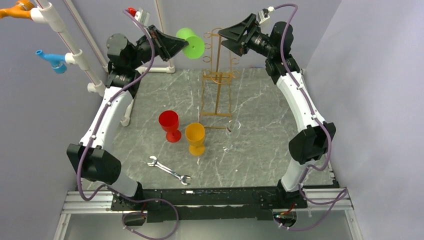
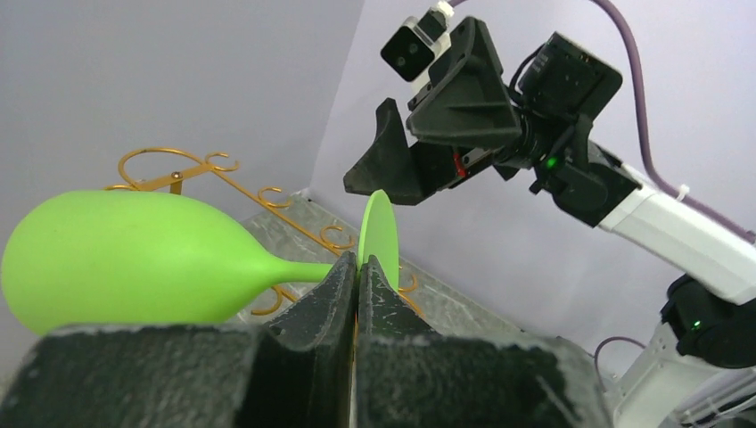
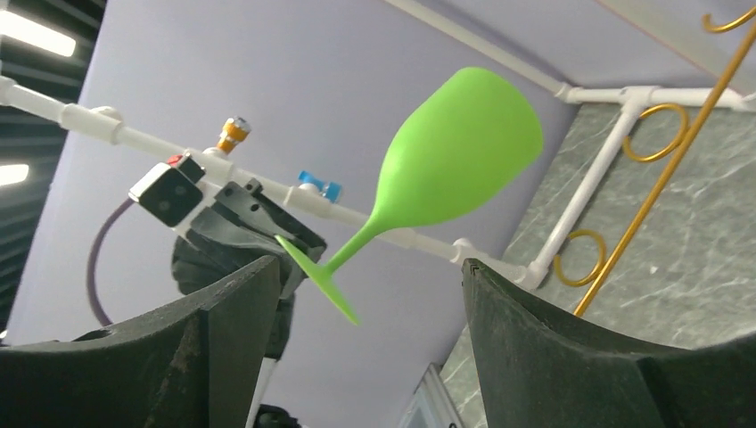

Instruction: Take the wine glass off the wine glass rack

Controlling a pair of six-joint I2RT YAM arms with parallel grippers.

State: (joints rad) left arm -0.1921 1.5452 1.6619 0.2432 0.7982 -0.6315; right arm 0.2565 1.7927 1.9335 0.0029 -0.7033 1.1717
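Pinching lime-green, opaque wine glass by its disc foot, left fingers clamped, right fingers spread wide

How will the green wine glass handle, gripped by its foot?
Probably stiff and light: the green wine glass looks like opaque plastic. The left gripper pinches only its thin foot, so it may pivot or slip.

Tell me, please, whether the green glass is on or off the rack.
Off: the left pincer holds the green glass by its foot, beside the rack.
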